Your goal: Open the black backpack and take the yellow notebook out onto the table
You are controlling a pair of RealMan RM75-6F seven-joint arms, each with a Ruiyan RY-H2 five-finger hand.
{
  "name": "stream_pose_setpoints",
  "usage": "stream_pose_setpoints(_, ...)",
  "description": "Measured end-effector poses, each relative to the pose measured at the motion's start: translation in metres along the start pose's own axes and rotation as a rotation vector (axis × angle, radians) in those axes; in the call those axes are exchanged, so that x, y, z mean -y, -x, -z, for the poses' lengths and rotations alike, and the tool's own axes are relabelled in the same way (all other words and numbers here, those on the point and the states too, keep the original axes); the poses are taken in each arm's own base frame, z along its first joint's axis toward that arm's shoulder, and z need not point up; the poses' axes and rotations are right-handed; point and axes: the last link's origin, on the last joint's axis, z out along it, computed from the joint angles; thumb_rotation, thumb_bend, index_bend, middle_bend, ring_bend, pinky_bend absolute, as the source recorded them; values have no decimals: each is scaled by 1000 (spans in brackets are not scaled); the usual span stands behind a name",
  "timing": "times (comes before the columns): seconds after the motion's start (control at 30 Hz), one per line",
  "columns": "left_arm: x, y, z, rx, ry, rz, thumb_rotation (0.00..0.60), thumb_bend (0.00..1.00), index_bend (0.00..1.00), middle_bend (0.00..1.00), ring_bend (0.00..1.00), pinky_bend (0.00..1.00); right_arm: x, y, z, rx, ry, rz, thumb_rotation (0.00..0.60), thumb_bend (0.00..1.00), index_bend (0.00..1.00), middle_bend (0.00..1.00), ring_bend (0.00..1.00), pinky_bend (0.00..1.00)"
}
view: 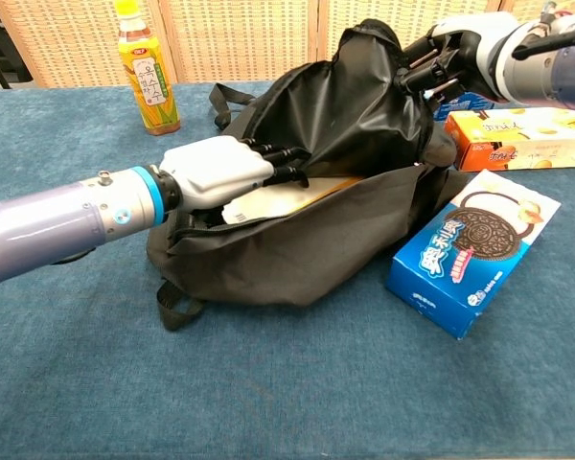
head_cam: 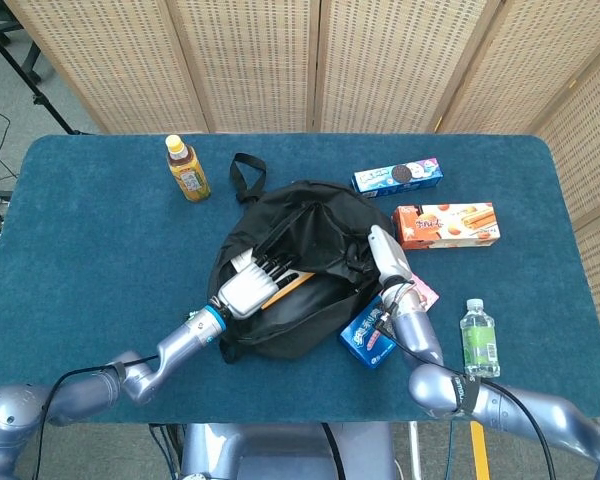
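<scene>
The black backpack (head_cam: 298, 262) lies unzipped in the middle of the blue table (head_cam: 90, 240). The yellow notebook (view: 271, 200) lies inside its mouth, with only a pale cover and a yellow edge (head_cam: 288, 288) showing. My left hand (view: 222, 173) reaches into the opening from the left, its fingers (view: 286, 161) stretched out just above the notebook and under the flap; its thumb is hidden. My right hand (view: 463, 50) grips the top edge of the backpack's flap (view: 364, 91) and holds it up and back. In the head view that right hand (head_cam: 385, 256) is at the bag's right side.
A yellow tea bottle (head_cam: 187, 168) stands at the back left. A blue Oreo box (view: 474, 251) lies right of the bag, an orange biscuit box (head_cam: 446, 224) and a long blue cookie box (head_cam: 397, 177) behind it. A water bottle (head_cam: 477, 338) stands at the front right.
</scene>
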Motion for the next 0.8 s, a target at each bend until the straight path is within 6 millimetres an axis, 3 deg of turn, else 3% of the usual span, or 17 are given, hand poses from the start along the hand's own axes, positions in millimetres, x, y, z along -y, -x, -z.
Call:
stream_pose_setpoints(0.27, -9, 4, -9, -15, -5, -19, 600, 9, 170, 0, 0, 90, 3, -2, 4, 2, -7, -3, 600, 618, 698, 563, 431, 495)
stream_pose_setpoints(0.37, -12, 5, -11, -25, -2, -30, 600, 96, 170, 0, 0, 90, 3, -3, 4, 3, -6, -4, 600, 619, 698, 563, 431, 494)
stream_pose_setpoints(0.6, -16, 7, -12, -31, 7, -46, 600, 408, 170, 0, 0, 91, 3, -4, 5, 4, -5, -7, 600, 619, 698, 564, 431, 494)
stream_pose_setpoints(0.8, -17, 9, -12, -33, 11, -54, 600, 513, 180, 0, 0, 90, 3, -5, 5, 4, -5, -9, 600, 619, 698, 564, 431, 494)
